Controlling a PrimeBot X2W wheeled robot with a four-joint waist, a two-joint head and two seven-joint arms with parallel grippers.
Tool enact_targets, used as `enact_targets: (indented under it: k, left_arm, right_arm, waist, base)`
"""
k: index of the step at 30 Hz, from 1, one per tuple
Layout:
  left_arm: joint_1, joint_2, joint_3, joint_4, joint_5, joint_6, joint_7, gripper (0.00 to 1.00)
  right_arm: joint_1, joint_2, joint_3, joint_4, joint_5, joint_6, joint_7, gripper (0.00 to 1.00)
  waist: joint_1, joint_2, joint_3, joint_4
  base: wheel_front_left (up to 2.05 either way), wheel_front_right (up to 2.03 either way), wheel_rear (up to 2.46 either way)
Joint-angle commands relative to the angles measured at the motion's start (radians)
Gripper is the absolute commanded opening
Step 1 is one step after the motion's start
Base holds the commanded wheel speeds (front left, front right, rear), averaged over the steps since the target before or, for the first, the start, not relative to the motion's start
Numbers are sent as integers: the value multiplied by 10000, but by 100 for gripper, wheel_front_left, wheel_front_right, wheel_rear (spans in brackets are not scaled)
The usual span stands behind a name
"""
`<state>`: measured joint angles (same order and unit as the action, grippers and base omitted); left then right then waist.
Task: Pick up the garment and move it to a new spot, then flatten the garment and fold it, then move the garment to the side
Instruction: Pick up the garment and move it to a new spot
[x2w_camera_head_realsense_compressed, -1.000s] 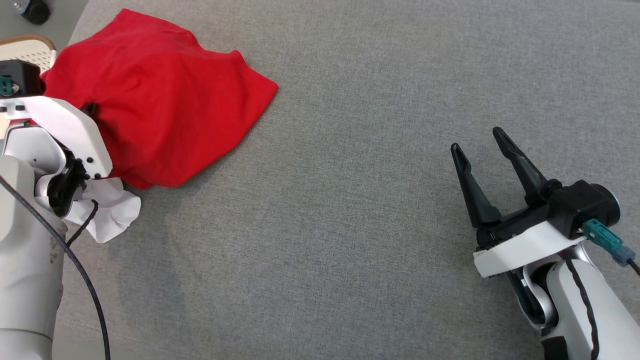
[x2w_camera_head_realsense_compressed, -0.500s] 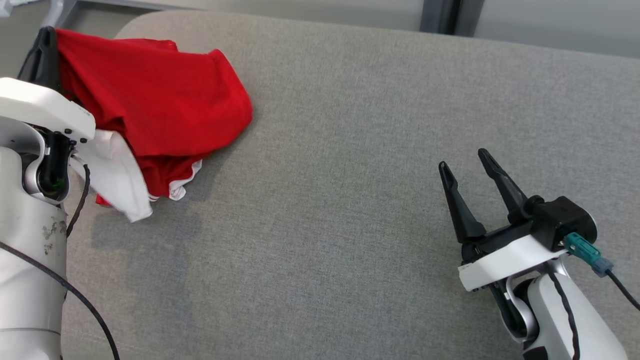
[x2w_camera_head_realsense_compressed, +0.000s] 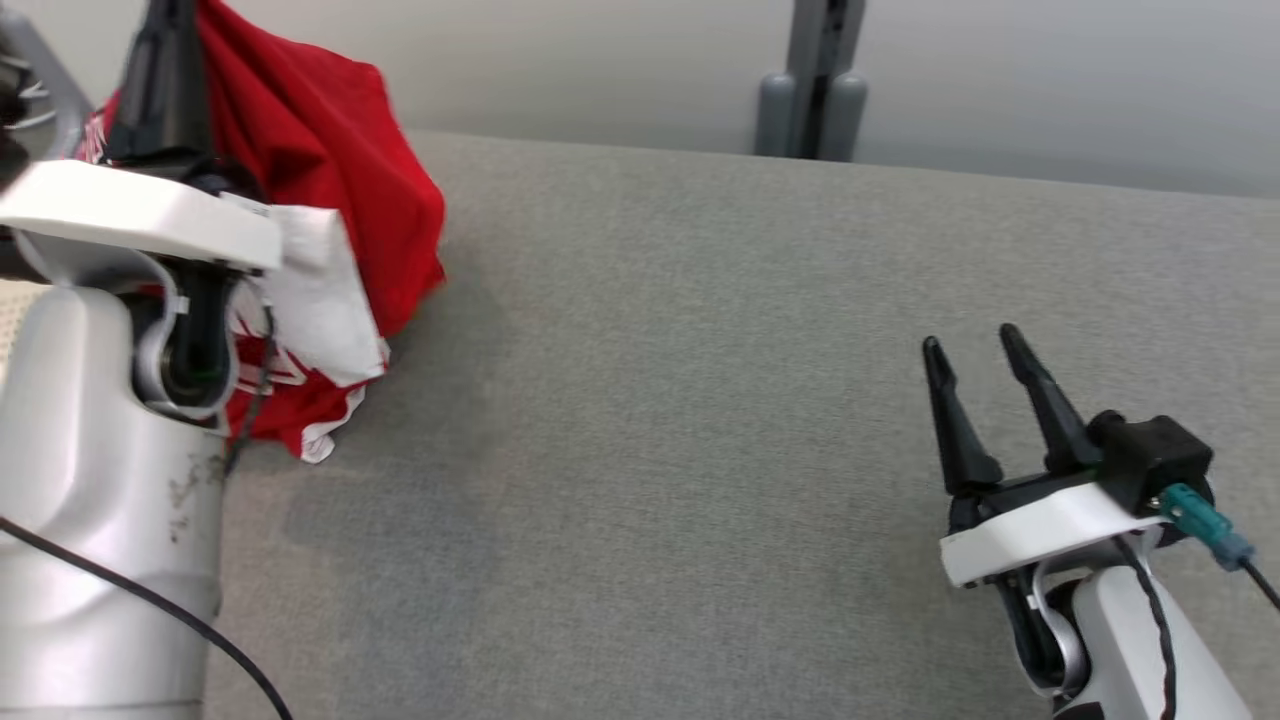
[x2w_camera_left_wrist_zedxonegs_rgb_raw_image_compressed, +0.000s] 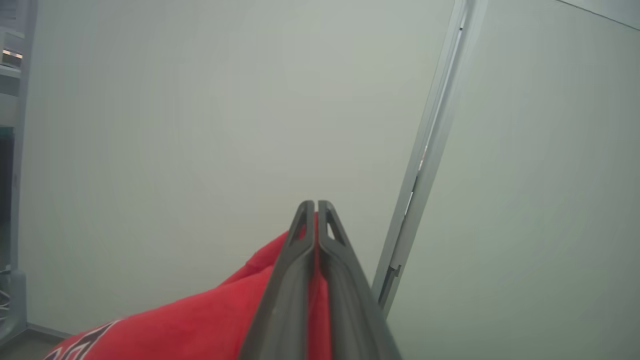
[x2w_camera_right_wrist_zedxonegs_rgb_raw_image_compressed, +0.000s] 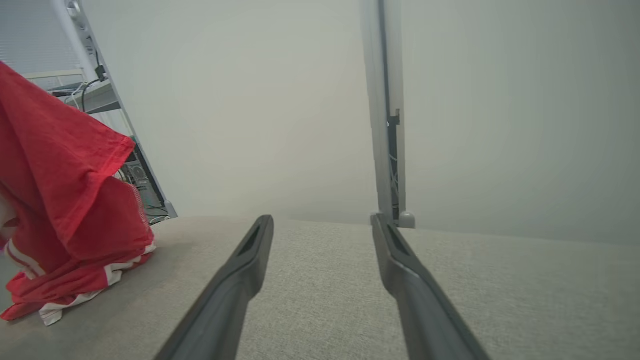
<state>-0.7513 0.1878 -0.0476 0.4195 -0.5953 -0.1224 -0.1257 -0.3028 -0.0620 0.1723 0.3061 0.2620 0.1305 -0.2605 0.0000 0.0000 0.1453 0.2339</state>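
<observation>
The garment (x2w_camera_head_realsense_compressed: 330, 190) is a red shirt with white trim, hanging bunched at the far left of the grey surface (x2w_camera_head_realsense_compressed: 700, 400). My left gripper (x2w_camera_head_realsense_compressed: 165, 40) is raised and shut on the garment's upper part; in the left wrist view red cloth (x2w_camera_left_wrist_zedxonegs_rgb_raw_image_compressed: 200, 325) is pinched between the closed fingers (x2w_camera_left_wrist_zedxonegs_rgb_raw_image_compressed: 295, 260). The garment's lower hem (x2w_camera_right_wrist_zedxonegs_rgb_raw_image_compressed: 75, 295) still rests on the surface in the right wrist view. My right gripper (x2w_camera_head_realsense_compressed: 975, 345) stands open at the lower right, empty, fingers (x2w_camera_right_wrist_zedxonegs_rgb_raw_image_compressed: 240, 270) spread above the surface, well apart from the garment.
A pale wall with a grey upright post (x2w_camera_head_realsense_compressed: 815, 80) runs behind the grey surface. Shelving with cables (x2w_camera_right_wrist_zedxonegs_rgb_raw_image_compressed: 95, 90) stands beyond the garment at the left. The wide grey surface stretches between the two arms.
My left gripper has lifted the garment's upper part, its lower hem still on the surface, so that it now hangs bunched. The head camera has tilted up, bringing the back wall into view. The right gripper stays open.
</observation>
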Motion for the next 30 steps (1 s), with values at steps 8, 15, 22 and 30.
enact_targets:
  k: [8, 15, 22, 30]
  left_arm:
    - [931, -555, -1051, -2088, -171, 14, 1009, 0]
    - [1208, -971, -2002, -2970, -5, 206, 1412, 0]
    - [650, -1200, -2794, -2625, 376, 360, 1176, 0]
    - [10, -1223, -3950, -709, 1669, 483, 468, 0]
  right_arm:
    - [9, 79, -631, -262, -327, 5, -71, 100]
    - [-197, 84, -868, -556, -220, 5, -71, 100]
    - [-450, 89, -1008, -846, 0, 5, -52, 100]
    - [-698, 92, -914, -984, 492, 5, -54, 100]
  waist:
    - [0, 0, -300, -1326]
    - [0, 0, 111, -2684]
    - [0, 0, 894, -4172]
    - [0, 0, 1820, -5618]
  base:
    - [0, 0, 0]
    - [0, 0, 0]
    - [0, 0, 0]
    - [0, 0, 0]
